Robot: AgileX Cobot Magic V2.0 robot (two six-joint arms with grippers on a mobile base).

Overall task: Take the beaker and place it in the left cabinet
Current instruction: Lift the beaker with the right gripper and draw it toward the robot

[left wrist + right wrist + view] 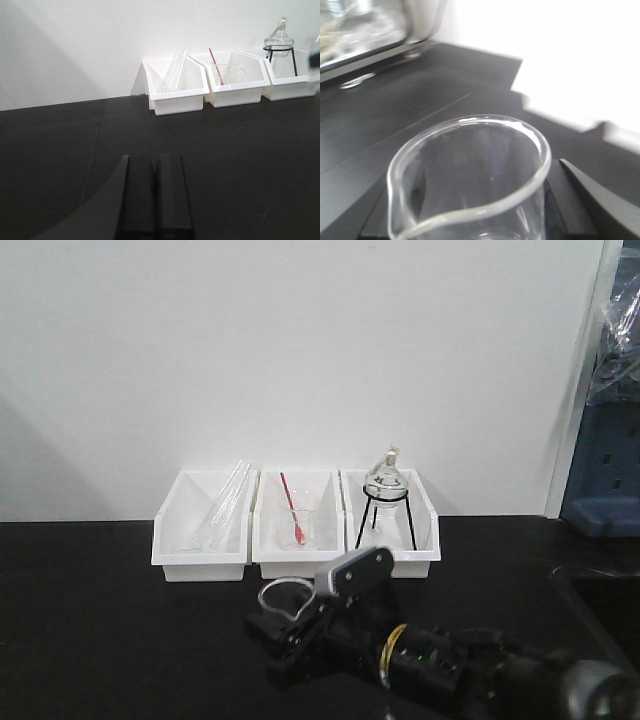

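Note:
A small clear glass beaker (470,165) with a flared rim and pour spout fills the lower half of the right wrist view. My right gripper (470,190) is shut on it, one black finger on each side of the glass. From the front, the beaker (281,591) shows as a pale rim ahead of that gripper (285,628), over the black counter (120,620) in front of the bins. My left gripper (155,167) hangs shut and empty over bare counter (240,165). The left cabinet is out of view.
Three white bins (200,558) stand against the wall: glass tubes (226,502) in the left one, a beaker with a red stick (297,528) in the middle one, a round flask on a black stand (384,483) in the right one. A blue cabinet (603,480) stands far right.

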